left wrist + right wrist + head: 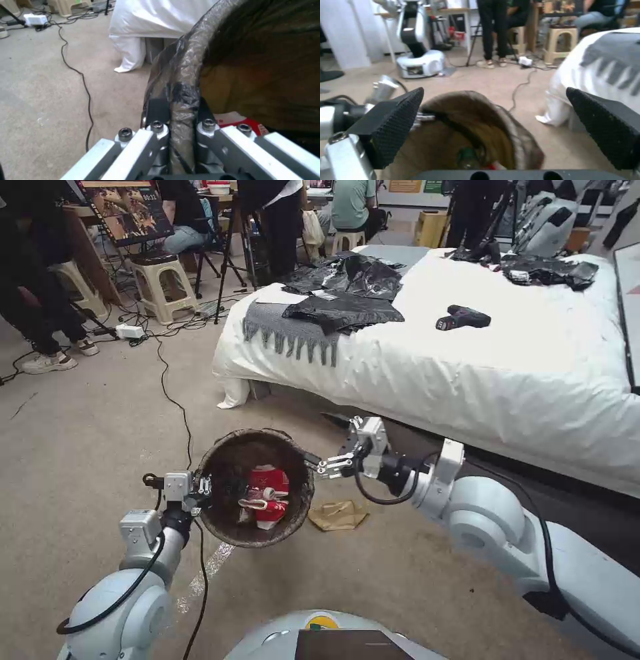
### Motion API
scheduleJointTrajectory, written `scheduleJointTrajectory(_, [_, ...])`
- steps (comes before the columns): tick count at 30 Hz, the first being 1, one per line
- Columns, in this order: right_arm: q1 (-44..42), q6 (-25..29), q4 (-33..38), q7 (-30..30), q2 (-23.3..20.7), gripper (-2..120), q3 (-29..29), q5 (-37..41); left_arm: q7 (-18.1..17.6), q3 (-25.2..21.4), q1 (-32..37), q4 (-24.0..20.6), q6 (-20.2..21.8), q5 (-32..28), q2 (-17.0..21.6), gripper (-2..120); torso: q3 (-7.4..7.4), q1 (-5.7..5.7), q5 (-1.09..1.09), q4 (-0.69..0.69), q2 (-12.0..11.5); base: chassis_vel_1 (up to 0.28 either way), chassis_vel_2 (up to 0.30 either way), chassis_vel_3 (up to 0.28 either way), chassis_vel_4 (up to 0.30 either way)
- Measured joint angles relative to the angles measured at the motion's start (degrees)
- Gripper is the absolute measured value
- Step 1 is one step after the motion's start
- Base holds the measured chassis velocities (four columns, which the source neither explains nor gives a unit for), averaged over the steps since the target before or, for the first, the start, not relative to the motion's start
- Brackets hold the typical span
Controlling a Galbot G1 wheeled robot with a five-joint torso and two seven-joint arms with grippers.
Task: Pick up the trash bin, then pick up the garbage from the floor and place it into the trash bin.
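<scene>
My left gripper [205, 491] is shut on the near-left rim of the trash bin [230, 443], holding it off the carpet with the opening facing up. In the left wrist view its fingers [156, 110] pinch the bag-covered rim [186, 70]. Garbage lies inside: red-and-white wrappers [268, 493], a red piece [241, 122]. My right gripper [319, 463] is open at the bin's right rim; its black pads [396, 125] stand wide apart with the bin [470, 125] below them and nothing held. A crumpled brown paper bag [338, 515] lies on the floor just right of the bin.
A white-covered bed [467, 373] fills the right side, close behind my right arm, with black bags [347, 307] and a drill [463, 318] on it. A black cable [175, 400] runs across the carpet to the bin's left. Stools [160, 280] and people stand at the back.
</scene>
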Motion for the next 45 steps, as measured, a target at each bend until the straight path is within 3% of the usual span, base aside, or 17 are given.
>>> scheduleJointTrajectory(14, [-3.6,2.4,-8.6,-2.5,-0.8,100,4.1,-1.2,-0.4,-1.5,0.7,-1.2,-0.2,-0.1,-0.7,3,0.00,0.00,-0.01,0.02,0.0,0.000,0.000,0.000,0.000])
scheduleJointTrajectory(22, [-4.6,4.9,-18.3,-8.9,0.1,100,4.5,-4.0,-0.4,-1.8,0.8,-1.3,-0.2,-0.3,-0.5,3,0.00,0.00,0.00,0.02,0.0,0.000,0.000,0.000,0.000])
scheduleJointTrajectory(37, [-2.0,9.7,-37.2,-17.9,2.6,100,-0.4,-8.9,-0.5,-1.9,0.7,-1.3,-0.2,-0.5,-0.3,3,0.00,0.00,0.00,0.02,0.0,0.000,0.000,0.000,0.000])
scheduleJointTrajectory(45, [-1.0,9.9,-43.7,-19.5,4.6,100,-1.4,-10.7,-0.5,-1.6,0.6,-1.1,-0.1,-0.5,-0.1,3,0.00,0.00,-0.01,0.02,0.0,0.000,0.000,0.000,0.000])
